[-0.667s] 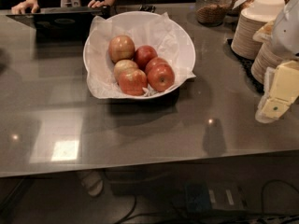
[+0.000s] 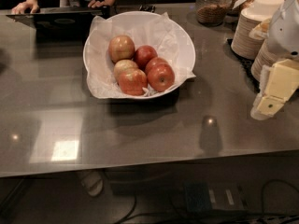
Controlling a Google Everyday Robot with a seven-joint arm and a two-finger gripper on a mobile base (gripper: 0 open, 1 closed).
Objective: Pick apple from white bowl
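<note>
Approach step here: the gripper (image 2: pixel 271 97) hangs over the desk (image 2: pixel 140 129), well right of the white bowl (image 2: pixel 189 48), open, and next needs a leftward reach over the red apple (image 2: pixel 160 77).

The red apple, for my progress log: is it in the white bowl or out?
In. The apple lies among other apples in the white bowl; the gripper hangs far right, apart from it.

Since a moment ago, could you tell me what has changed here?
The gripper has moved slightly left. The gripper still hangs at the right, beside the stacked plates, away from the white bowl. The apple lies at the bowl's front right among the others, untouched.
</note>
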